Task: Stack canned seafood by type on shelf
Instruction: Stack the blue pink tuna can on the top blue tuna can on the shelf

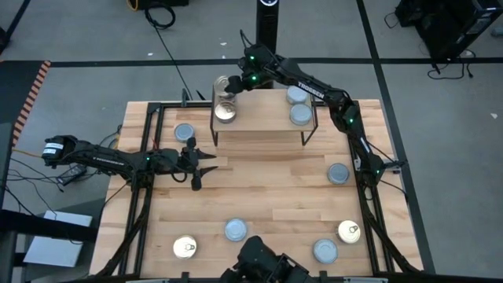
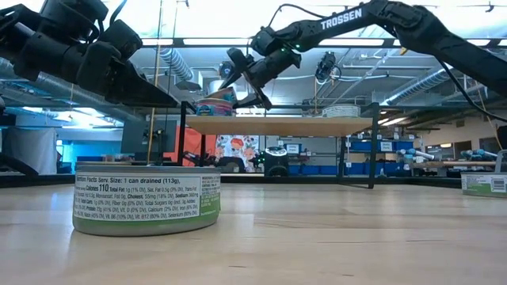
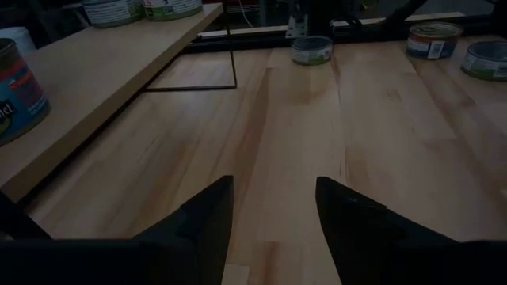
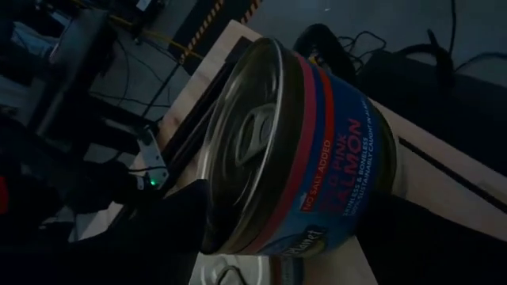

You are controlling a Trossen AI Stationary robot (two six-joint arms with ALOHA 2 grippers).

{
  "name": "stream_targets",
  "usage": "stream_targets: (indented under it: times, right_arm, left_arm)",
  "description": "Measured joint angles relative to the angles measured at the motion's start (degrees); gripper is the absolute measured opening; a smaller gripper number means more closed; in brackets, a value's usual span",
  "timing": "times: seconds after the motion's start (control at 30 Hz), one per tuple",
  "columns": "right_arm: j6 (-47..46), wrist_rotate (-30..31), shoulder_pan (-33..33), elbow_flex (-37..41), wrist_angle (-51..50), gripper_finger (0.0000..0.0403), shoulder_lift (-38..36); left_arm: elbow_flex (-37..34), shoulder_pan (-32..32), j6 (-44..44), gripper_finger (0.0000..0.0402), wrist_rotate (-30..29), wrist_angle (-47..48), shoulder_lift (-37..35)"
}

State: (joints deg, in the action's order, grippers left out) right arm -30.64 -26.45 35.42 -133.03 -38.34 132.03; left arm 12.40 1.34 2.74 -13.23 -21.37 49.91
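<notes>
Nearest the table's front edge lie four loose tins of the canned seafood. A gold-topped tin (image 1: 185, 248) sits at the left front, a blue-grey tin (image 1: 236, 229) just right of it, another blue-grey tin (image 1: 325, 251) farther right and a second gold-topped tin (image 1: 350, 231) beside that one. The low view has one of these close up, a green-labelled tin (image 2: 146, 200) standing flat on the tabletop (image 1: 267, 189).

Toward the middle, the left gripper (image 1: 196, 167) hovers over bare wood left of centre, its two fingers (image 3: 207, 218) spread apart with nothing between them. A lone blue-grey tin (image 1: 338, 173) rests at the right side, and another single tin (image 1: 184, 132) sits at the left, just behind the left arm.

At the far side stands the shelf (image 1: 263, 118), a light plank on thin black legs. On its right end two blue-grey tins (image 1: 299, 104) lie side by side, one nearer and one farther. On its left end stands a stack of gold-topped tins (image 1: 225, 98), the top one carrying a red and blue salmon label (image 4: 317, 158).

The right gripper (image 1: 240, 81) reaches over from the far right and sits just at the right of this stack. In the right wrist view its jaws stand wide apart around the top tin, not pressing on it; one dark finger (image 4: 178, 218) shows beside the tin's rim.
</notes>
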Motion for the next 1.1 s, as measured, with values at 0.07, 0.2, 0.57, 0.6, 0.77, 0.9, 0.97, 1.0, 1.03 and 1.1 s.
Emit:
stream_targets:
  times: [0.07,0.2,0.57,0.6,0.77,0.9,0.97,1.0,1.03,1.1]
  right_arm:
    - [1.28,0.54,-0.19,0.00,0.15,0.0310,0.00]
    - [4.13,2.69,-0.63,0.00,-0.27,0.0315,-0.02]
    - [4.68,3.93,-0.97,0.00,-0.13,0.0344,-0.40]
    - [4.68,3.92,-0.99,-0.07,0.00,0.0346,-0.54]
    - [4.24,3.62,-1.09,-1.99,-0.41,0.0350,-0.88]
    - [4.34,3.40,-1.14,-1.99,-0.29,0.0349,-1.21]
    - [4.77,3.45,-1.14,-1.99,-1.39,0.0348,-1.31]
    - [5.10,3.78,-1.14,-1.99,-2.16,0.0348,-1.31]
    - [5.53,4.58,-1.14,-1.99,-3.01,0.0348,-1.24]
    - [6.49,5.73,-1.14,-1.99,-4.66,0.0348,-1.10]
  left_arm:
    - [0.00,0.00,0.00,0.0186,0.00,0.00,0.00]
    - [0.00,0.00,-0.02,0.0186,0.00,0.01,0.00]
    - [0.00,0.00,-0.39,0.0186,0.01,0.02,0.00]
    - [0.00,0.00,-0.39,0.0186,0.11,0.02,0.00]
    - [0.00,0.00,-0.42,0.0186,0.91,0.06,0.00]
    - [0.00,0.00,-0.44,0.0186,0.97,0.14,0.02]
    - [0.00,0.00,-0.50,0.0186,1.09,0.15,0.02]
    - [0.00,0.00,-0.59,0.0186,1.14,0.16,0.00]
    - [0.00,0.00,-0.59,0.0186,1.16,0.27,0.02]
    - [0.00,0.00,-0.66,0.0186,1.22,0.33,0.02]
